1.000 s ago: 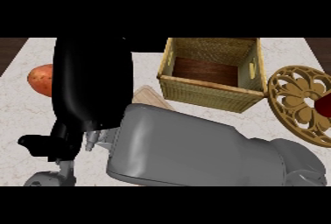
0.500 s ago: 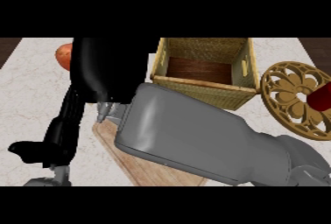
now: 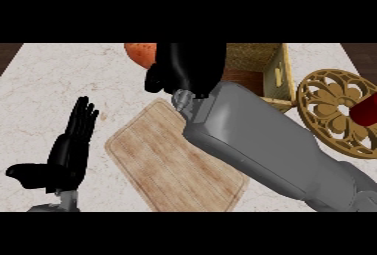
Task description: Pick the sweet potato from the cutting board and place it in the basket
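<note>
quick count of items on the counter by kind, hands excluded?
Sweet potato: 1
Cutting board: 1
Basket: 1
Gold openwork plate: 1
Red item on that plate: 1, cut off at the edge, kind unclear
Total: 5

I see the cutting board point(image 3: 173, 164) lying on the counter point(image 3: 59, 74), in the middle. The basket point(image 3: 274, 69) stands behind it to the right, and a plate point(image 3: 335, 112) lies right of the basket. My left hand point(image 3: 70, 147) rests left of the board. My right hand point(image 3: 184, 67) is beyond the board's far end, beside the basket, with the sweet potato point(image 3: 140, 52) at its left.
</note>
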Robot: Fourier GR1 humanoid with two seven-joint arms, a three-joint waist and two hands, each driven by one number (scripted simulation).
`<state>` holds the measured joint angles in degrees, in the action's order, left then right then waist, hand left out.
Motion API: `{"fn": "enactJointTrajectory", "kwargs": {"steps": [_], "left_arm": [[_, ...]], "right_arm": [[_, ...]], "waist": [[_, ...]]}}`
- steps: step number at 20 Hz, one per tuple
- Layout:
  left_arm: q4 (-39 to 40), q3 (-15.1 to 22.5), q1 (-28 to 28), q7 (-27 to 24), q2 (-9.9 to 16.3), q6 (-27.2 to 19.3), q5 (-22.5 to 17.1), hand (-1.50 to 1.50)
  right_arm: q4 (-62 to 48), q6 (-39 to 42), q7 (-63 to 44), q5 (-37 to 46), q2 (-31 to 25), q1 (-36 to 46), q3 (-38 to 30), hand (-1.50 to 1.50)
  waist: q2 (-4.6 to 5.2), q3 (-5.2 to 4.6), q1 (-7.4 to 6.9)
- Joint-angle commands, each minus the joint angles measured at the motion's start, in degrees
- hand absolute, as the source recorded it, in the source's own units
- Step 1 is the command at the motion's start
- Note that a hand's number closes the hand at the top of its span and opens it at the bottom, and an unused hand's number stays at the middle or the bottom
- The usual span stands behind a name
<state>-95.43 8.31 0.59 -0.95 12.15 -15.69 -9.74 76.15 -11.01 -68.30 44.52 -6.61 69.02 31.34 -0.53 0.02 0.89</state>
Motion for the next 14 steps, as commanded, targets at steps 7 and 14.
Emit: {"fn": "enactJointTrajectory", "kwargs": {"steps": [7, 14], "left_arm": [[-2.1, 0.0, -2.1, -0.5, -0.4, 1.2, 0.2, 0.0], [-2.5, -0.2, -3.2, -0.5, -0.7, 2.5, 0.6, 0.0]], "right_arm": [[4.6, 7.2, -3.1, 2.7, -2.4, -11.8, -2.4, 1.5], [4.3, 7.2, 3.8, 4.7, -3.9, -17.6, -6.7, 1.5]], "waist": [[0.31, -0.03, -0.86], [0.43, -0.03, -1.15]]}}
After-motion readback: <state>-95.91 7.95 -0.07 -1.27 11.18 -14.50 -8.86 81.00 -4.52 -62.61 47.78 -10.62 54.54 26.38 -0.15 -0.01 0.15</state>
